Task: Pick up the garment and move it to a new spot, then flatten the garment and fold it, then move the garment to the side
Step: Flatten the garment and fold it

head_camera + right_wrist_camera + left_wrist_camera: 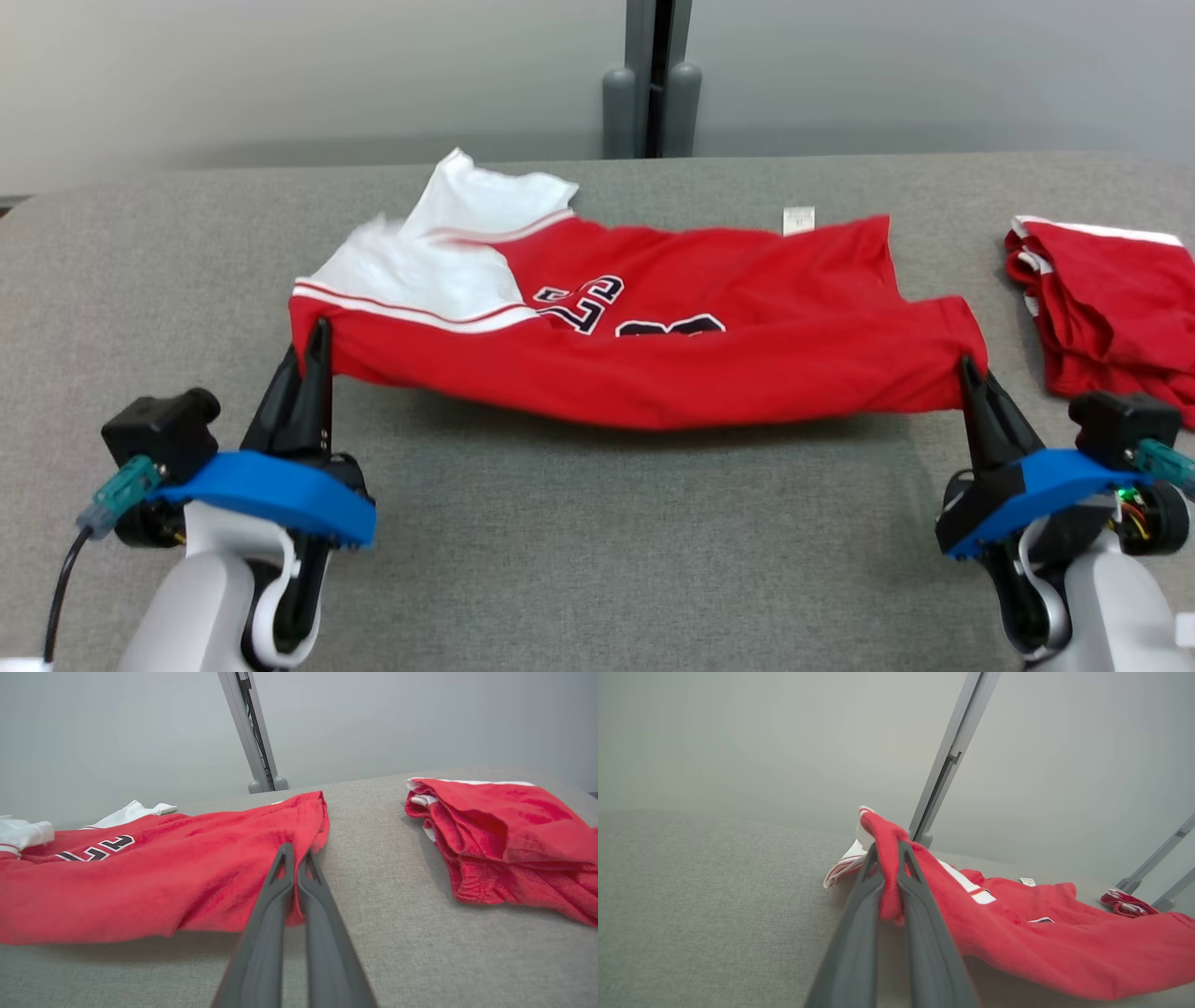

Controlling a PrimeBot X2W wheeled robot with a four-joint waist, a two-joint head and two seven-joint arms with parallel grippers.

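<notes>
Nearest to the robot, on the grey table [597, 560], the two arms stand well apart, one at each lower corner of the head view. The left gripper [317, 343] is clamped on the near left corner of the garment [653, 364]; in the left wrist view a fold of red cloth passes up between its fingers [859, 891] and comes out above the tips. The right gripper [967, 369] is closed on the near right corner, and in its own wrist view the fingers [322, 914] are pressed together with red fabric caught at their ends.

Between the two grippers the near edge of the garment is raised from the table and hangs in a shallow curve, with a shadow under it. Further back the cloth lies on the surface, with dark numbers on the red part and the white sleeves [448, 233] bunched at the far left. A small white label [798, 220] lies at the far edge.

I judge the garment to be light, soft and quite limp (the sag in the middle says so), so it will follow the grippers easily but will not keep any shape. The corners of the hem seem a good place to hold it. A thin pinch may slip if the arms pull apart too strongly.

To the right lies a second red pile [1111, 308], apart from the garment. Behind the table a grey post [653, 84] rises before the wall
</notes>
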